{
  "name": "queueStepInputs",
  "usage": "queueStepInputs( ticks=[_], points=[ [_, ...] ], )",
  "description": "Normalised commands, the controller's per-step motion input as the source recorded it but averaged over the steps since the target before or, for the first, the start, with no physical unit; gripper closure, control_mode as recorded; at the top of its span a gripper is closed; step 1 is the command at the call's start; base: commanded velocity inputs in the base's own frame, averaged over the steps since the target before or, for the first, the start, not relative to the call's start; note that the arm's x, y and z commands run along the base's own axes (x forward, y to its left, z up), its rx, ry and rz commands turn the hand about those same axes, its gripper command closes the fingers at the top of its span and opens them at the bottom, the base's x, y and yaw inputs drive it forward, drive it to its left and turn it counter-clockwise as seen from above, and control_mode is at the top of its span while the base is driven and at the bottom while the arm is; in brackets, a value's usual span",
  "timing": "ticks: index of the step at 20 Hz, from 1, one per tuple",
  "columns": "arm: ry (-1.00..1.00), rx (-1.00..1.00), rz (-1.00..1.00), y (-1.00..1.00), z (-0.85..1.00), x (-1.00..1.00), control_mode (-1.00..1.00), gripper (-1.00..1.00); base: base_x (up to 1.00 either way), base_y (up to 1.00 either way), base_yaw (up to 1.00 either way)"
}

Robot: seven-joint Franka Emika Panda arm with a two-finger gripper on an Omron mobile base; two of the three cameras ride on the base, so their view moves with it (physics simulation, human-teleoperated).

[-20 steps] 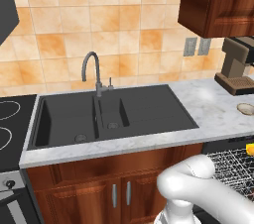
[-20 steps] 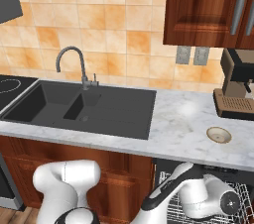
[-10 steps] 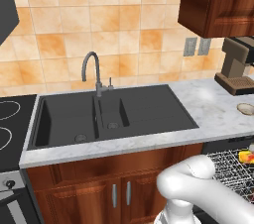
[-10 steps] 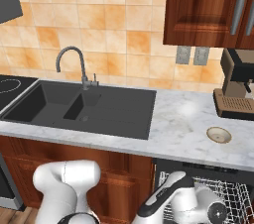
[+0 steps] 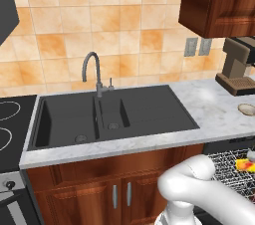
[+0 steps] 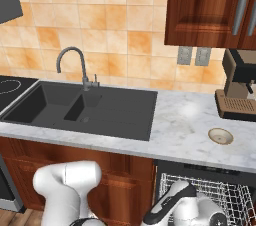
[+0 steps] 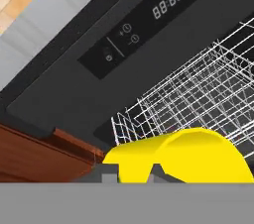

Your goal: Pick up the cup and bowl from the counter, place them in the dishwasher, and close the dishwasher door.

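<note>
- The yellow cup (image 7: 183, 158) sits right at the fingertips in the hand view, with the gripper (image 7: 135, 174) clamped shut on it, just above the grey wire rack (image 7: 198, 94) of the open dishwasher (image 7: 124, 64).
- From the left base view the cup (image 5: 245, 164) shows as a yellow-and-red patch over the rack (image 5: 226, 167) at the right edge.
- The beige bowl (image 6: 220, 136) rests on the marbled counter (image 6: 185, 120), in front of the coffee machine (image 6: 240, 90) and above the dishwasher opening.
- The dark double sink (image 6: 85, 107) with its curved faucet (image 6: 75, 65) lies well to the left of the bowl, and a stove (image 5: 10, 124) stands beyond that.
- The arm's white body (image 6: 190, 210) hangs in front of the rack.
</note>
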Motion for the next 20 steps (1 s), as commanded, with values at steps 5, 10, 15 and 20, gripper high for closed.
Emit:
queueStepInputs(
  ticks=[5,10,15,20],
  points=[
    [0.08,0.0,-0.03,0.0,-0.47,0.02,-1.0,1.0,0.0,0.0,0.0],
    [0.09,0.0,-0.04,0.0,-0.47,0.04,-1.0,1.0,0.0,0.0,0.0],
    [0.08,0.0,-0.05,0.0,-0.37,0.06,-1.0,1.0,0.0,0.0,0.0],
    [0.07,0.0,-0.04,0.0,-0.3,0.05,-1.0,1.0,0.0,0.0,0.0]
  ],
)
